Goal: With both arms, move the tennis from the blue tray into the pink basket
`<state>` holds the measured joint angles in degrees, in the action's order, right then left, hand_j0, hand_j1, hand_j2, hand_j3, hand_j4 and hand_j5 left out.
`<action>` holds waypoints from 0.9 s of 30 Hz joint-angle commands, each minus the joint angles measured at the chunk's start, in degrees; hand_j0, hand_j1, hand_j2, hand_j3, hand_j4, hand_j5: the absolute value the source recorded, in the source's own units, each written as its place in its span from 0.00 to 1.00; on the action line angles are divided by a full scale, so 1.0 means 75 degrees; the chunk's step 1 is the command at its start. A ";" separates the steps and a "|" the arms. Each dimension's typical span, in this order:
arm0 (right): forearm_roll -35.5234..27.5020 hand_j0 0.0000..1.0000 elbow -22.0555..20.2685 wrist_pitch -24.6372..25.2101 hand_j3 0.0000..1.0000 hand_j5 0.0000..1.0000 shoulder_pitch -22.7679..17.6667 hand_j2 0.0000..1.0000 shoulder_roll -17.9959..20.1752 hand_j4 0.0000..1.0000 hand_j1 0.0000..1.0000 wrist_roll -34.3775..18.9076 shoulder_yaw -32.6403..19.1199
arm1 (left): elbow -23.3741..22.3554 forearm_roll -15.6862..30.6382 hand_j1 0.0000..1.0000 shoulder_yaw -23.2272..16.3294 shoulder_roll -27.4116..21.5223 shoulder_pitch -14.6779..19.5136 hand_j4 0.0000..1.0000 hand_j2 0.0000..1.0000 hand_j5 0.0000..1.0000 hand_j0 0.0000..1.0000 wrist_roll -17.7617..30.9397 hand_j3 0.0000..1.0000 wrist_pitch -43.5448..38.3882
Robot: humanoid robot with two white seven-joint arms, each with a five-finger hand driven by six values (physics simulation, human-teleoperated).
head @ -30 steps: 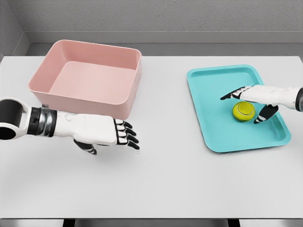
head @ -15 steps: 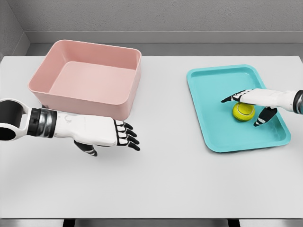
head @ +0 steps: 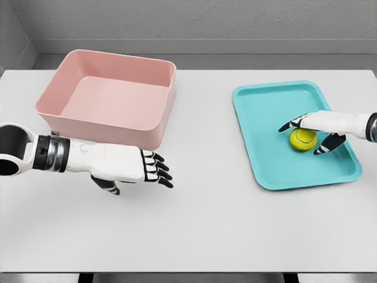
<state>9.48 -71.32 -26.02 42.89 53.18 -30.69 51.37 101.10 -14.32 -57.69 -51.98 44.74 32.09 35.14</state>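
A yellow-green tennis ball (head: pixel 303 139) lies in the blue tray (head: pixel 265 118) at the right of the table. My right hand (head: pixel 306 134) reaches in from the right edge and straddles the ball, fingers above its far side and thumb at its near right side, spread around it without clamping it. The pink basket (head: pixel 160 121) stands empty at the back left. My left hand (head: pixel 154 171) hovers over the table in front of the basket, palm down, fingers relaxed and holding nothing.
The white table (head: pixel 206 224) stretches between basket and tray. A grey wall runs behind the table's far edge.
My right hand has drawn slightly right and closer around the ball, with the thumb moving in toward it. The left hand has barely shifted.
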 commanded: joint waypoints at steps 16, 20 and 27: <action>0.0130 0.70 0.0134 0.0001 0.70 0.70 0.0000 0.70 -0.0107 0.70 0.70 0.0002 0.0041 | -0.0003 0.0034 1.00 0.0016 0.0005 -0.0012 1.00 1.00 1.00 1.00 -0.0002 1.00 -0.0018; 0.0130 0.64 0.0134 0.0001 0.64 0.64 0.0000 0.64 -0.0107 0.64 0.64 0.0002 0.0052 | -0.0003 0.0034 1.00 0.0016 0.0005 0.0000 1.00 1.00 1.00 1.00 -0.0002 1.00 -0.0018; 0.0118 0.56 0.0134 -0.0011 0.56 0.56 0.0000 0.56 -0.0107 0.56 0.56 0.0002 0.0052 | -0.0003 0.0034 1.00 0.0016 -0.0007 -0.0012 1.00 1.00 1.00 1.00 -0.0002 1.00 -0.0018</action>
<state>10.56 -70.30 -26.06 42.89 52.36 -30.60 51.71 101.07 -14.42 -57.60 -51.96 44.73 32.10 35.13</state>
